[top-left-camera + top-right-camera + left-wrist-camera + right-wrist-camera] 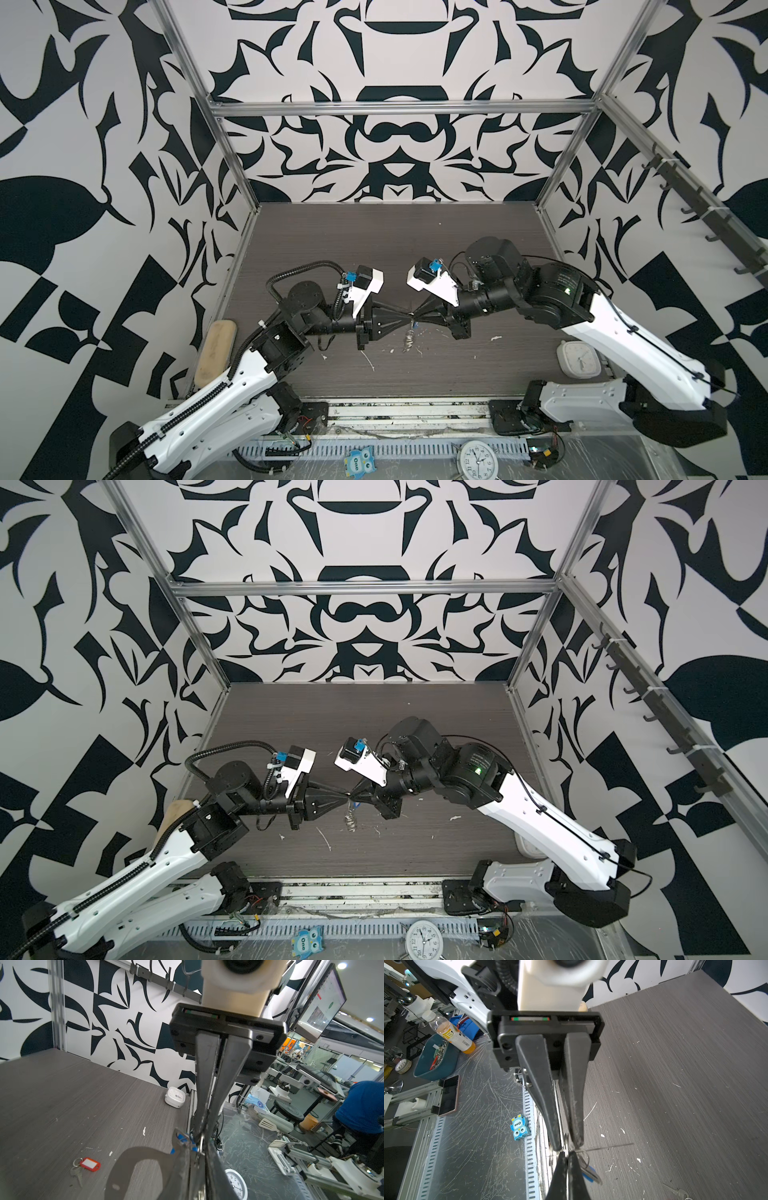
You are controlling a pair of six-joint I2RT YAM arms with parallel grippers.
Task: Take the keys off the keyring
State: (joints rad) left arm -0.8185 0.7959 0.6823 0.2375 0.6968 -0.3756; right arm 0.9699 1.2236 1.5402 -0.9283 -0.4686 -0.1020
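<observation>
Suspended keyring [145,1153] where left gripper [200,1159] meets right gripper [201,1144], over grey tabletop [62,1105].
The keyring is a thin metal ring, close to the lens and blurred; blue key tag [182,1139] at its rim, just beside the fingertips. Right gripper: grey fingers drawn tip to tip. Left gripper: dark, blurred, gap unreadable. Red key tag [90,1164], ringed to a silver key [75,1174], flat on the tabletop, well apart. White square clock [175,1097] at the tabletop's edge by the patterned wall; round clock [235,1186] beyond that edge.
</observation>
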